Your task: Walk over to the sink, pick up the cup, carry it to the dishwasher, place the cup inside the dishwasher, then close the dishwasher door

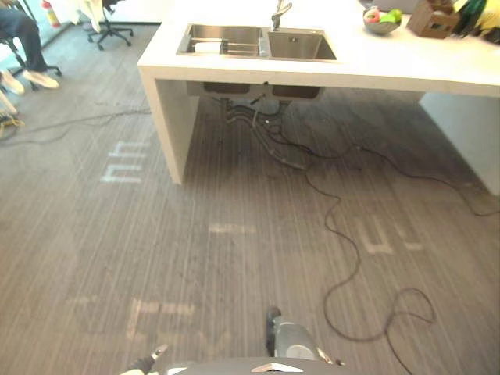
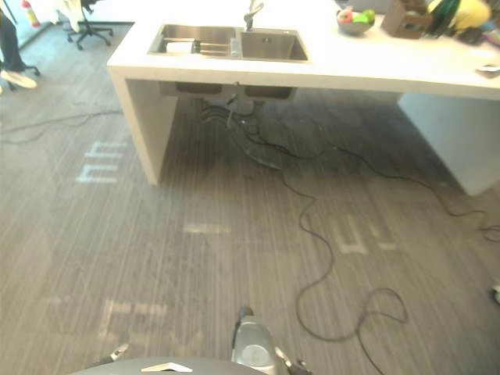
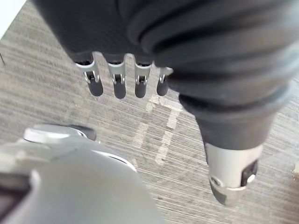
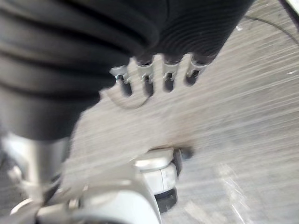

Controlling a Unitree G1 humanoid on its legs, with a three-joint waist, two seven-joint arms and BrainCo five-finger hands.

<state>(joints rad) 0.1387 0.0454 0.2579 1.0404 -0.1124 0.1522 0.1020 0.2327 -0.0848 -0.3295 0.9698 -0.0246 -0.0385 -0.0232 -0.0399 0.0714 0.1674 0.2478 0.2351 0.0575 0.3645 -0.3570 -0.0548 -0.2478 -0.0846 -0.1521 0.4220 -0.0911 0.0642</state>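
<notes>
A steel double sink (image 1: 301, 45) is set into the white counter (image 1: 234, 72) ahead of me, across a stretch of grey carpet. In its left basin lies a white thing (image 1: 207, 47) beside a rack; it may be the cup, but I cannot tell. A faucet (image 1: 279, 14) stands behind the basins. My left hand (image 3: 117, 81) hangs by my side over the carpet, fingers relaxed and holding nothing. My right hand (image 4: 147, 79) hangs the same way, open and holding nothing.
A bowl of fruit (image 1: 381, 20) and a brown box (image 1: 432, 19) stand on the counter's right part. Black cables (image 1: 328, 211) trail from under the sink across the floor. A person's legs (image 1: 23, 43) and an office chair (image 1: 109, 23) are at the far left.
</notes>
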